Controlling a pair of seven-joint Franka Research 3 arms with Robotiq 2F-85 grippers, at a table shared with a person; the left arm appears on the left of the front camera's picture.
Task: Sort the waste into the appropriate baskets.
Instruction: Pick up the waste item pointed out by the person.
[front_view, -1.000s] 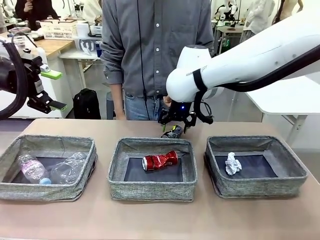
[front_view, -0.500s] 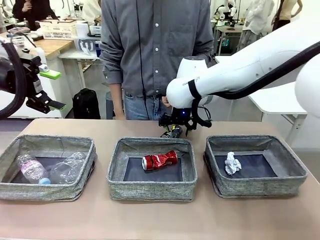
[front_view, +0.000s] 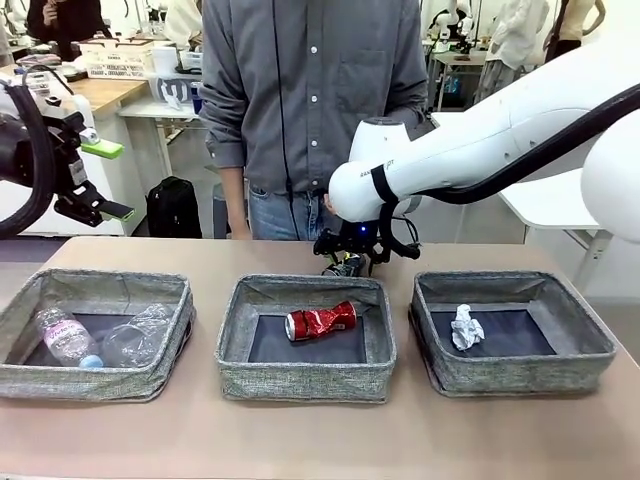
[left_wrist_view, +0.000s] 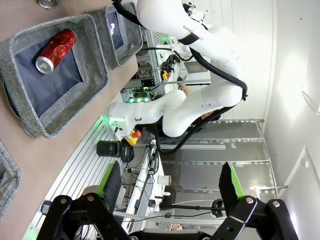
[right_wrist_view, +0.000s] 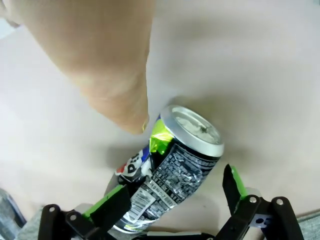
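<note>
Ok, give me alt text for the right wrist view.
A crushed black can lies on the tan table between the open green-padded fingers of the right gripper. A person's hand reaches down from the upper left, close to the can's silver top.

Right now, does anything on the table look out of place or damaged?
Yes. The crushed black can lies on the bare table behind the middle basket, not in any basket; its side is dented. The open right gripper straddles it. The crushed red can already lies in that basket.
</note>
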